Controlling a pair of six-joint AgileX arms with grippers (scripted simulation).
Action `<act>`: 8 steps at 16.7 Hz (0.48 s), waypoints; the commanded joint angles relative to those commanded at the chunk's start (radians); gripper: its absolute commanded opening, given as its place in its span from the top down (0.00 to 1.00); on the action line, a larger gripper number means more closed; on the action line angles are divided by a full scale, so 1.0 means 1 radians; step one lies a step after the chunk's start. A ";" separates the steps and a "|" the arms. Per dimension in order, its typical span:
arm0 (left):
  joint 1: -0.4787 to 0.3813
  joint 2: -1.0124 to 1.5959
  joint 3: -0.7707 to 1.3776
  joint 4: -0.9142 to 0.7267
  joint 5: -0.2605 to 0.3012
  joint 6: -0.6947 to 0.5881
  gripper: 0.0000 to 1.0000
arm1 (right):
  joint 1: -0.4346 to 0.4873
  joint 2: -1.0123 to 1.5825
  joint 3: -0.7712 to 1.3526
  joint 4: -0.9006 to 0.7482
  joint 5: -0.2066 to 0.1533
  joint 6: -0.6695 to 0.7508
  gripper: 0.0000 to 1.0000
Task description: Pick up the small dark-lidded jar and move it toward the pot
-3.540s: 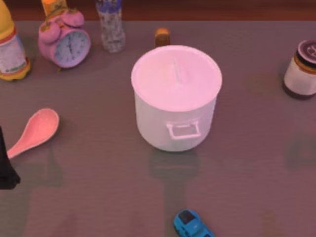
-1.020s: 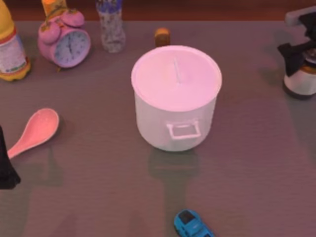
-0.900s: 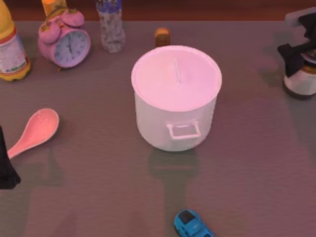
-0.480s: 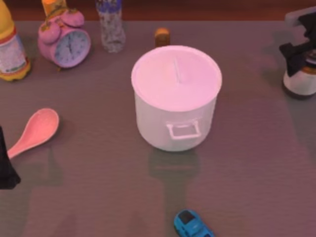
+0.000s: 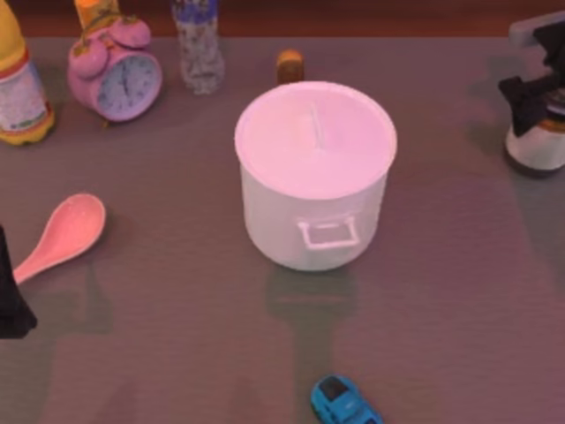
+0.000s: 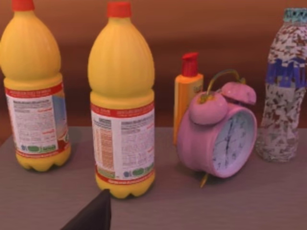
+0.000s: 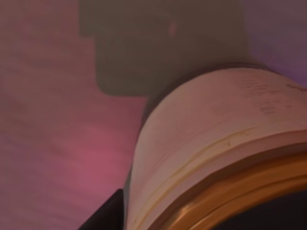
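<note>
The right gripper point(image 5: 540, 93) is sitting over the jar point(image 5: 537, 148) at the far right of the tabletop point(image 5: 441, 291), and the step in hand appears to be securing the grasp before any lift. In the right wrist view the jar point(image 7: 216, 158) is filling the frame, its white label and orange-brown band pressed up close, with one dark finger point(image 7: 108, 215) showing just beside the label. Whether the fingers are actually clamped on the jar or merely straddling it cannot be told from these pictures.

To do this well, the fingers should be closing on the band or upper label, square to the round wall, since a round jar tends to roll out of an off-centre pinch. The lift should be going straight up first, enough to free the dark base from the tabletop, before the gripper swings leftward.

The pot point(image 5: 315, 172) is standing mid-tabletop, well apart from the jar, with bare surface between them, so the path looks unobstructed. The jar should be stopping short of the pot's wall.

The left arm point(image 5: 11, 291) is parked at the left edge.
</note>
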 joint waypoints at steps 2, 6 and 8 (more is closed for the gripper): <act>0.000 0.000 0.000 0.000 0.000 0.000 0.00 | 0.000 0.000 0.000 0.000 0.000 0.000 1.00; 0.000 0.000 0.000 0.000 0.000 0.000 0.00 | 0.000 0.000 0.000 0.000 0.000 0.000 1.00; 0.000 0.000 0.000 0.000 0.000 0.000 0.00 | 0.000 0.000 0.000 0.000 0.000 0.000 1.00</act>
